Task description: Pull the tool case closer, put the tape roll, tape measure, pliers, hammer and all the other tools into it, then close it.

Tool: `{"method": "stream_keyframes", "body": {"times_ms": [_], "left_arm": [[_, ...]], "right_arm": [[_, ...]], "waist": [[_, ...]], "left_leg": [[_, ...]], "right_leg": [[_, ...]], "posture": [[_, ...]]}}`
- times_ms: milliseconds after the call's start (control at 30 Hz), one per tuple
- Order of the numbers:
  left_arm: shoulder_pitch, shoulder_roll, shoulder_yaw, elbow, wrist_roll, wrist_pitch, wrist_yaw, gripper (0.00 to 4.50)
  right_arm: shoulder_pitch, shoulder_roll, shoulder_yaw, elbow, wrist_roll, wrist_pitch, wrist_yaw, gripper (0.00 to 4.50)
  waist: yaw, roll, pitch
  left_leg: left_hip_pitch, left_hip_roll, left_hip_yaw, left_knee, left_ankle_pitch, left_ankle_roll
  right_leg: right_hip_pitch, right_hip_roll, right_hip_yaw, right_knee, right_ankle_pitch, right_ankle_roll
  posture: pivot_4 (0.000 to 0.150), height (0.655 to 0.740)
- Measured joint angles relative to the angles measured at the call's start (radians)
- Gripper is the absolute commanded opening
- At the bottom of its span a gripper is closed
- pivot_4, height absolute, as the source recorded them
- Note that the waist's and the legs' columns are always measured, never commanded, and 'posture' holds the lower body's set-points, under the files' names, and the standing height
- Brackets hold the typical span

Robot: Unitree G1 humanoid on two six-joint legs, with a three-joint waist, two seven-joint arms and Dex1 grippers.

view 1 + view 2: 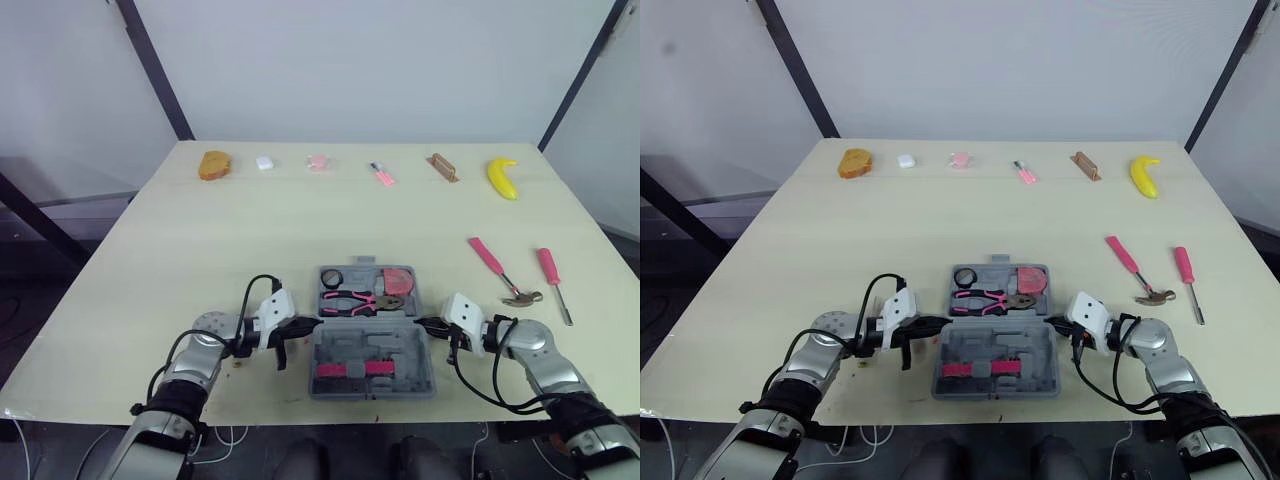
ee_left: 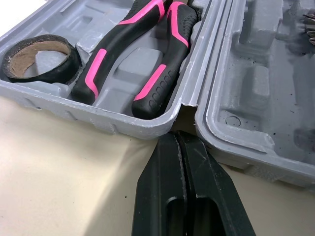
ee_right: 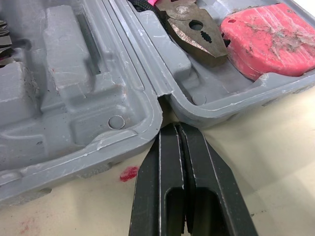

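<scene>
The grey tool case [image 1: 370, 345] lies open near the table's front edge. Its far half holds a black tape roll [image 2: 42, 59], pink-and-black pliers [image 2: 142, 54] and a pink tape measure [image 3: 268, 39]. My left gripper [image 2: 176, 140] is shut and empty, with its tips at the hinge notch on the case's left side. At the matching notch on the right side, my right gripper [image 3: 174, 129] is also shut and empty. A pink-handled hammer [image 1: 505, 272] and a pink-handled screwdriver [image 1: 553, 280] lie on the table to the right of the case.
Along the table's far edge lie a bread piece [image 1: 214, 165], a small white object [image 1: 264, 162], a pink item [image 1: 318, 161], a small pink tool [image 1: 382, 174], a brown block [image 1: 443, 167] and a banana [image 1: 502, 177].
</scene>
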Motion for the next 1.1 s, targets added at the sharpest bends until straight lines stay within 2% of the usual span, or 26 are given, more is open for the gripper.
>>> {"method": "stream_keyframes", "body": {"times_ms": [1100], "left_arm": [[0.003, 0.015, -0.001, 0.001, -0.003, -0.012, -0.005, 0.0]], "right_arm": [[-0.008, -0.015, -0.002, 0.019, -0.012, -0.032, 0.006, 0.04]], "waist": [[0.001, 0.0, 0.0]], "left_leg": [[0.0, 0.0, 0.0, 0.0, 0.0, 0.0]], "right_leg": [[0.0, 0.0, 0.0, 0.0, 0.0, 0.0]], "posture": [[0.15, 0.74]]}}
